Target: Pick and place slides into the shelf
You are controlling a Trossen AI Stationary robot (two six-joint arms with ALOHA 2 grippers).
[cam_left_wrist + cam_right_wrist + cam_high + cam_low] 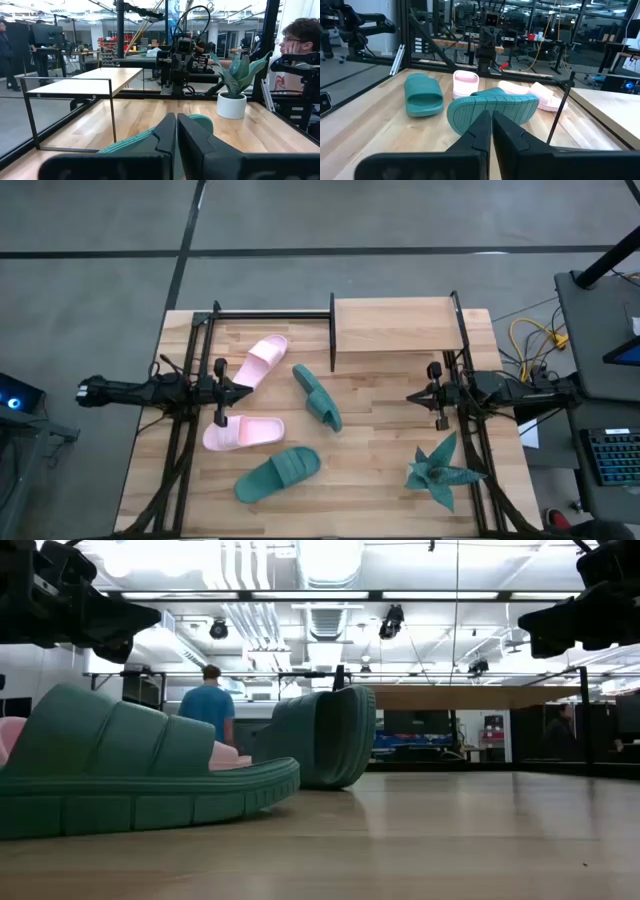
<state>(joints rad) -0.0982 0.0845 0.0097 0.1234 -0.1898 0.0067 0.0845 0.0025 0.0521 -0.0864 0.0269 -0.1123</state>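
Note:
Two pale pink slides lie at the table's left, one (258, 362) farther back and one (243, 432) nearer. One teal slide (278, 473) lies flat near the front. The other teal slide (318, 396) stands on its side edge at mid-table, its sole (492, 107) facing the right arm. The wooden shelf (395, 325) stands at the far edge, with nothing on its board. My left gripper (243, 390) hovers shut between the two pink slides, above the table. My right gripper (411, 396) hovers shut right of the standing teal slide. Both are empty.
A teal spiky plant (440, 470) in a white pot (231, 105) stands at the front right. Black frame rails run along both table sides. Bare wood lies between the standing teal slide and my right gripper. People show in the room beyond the table.

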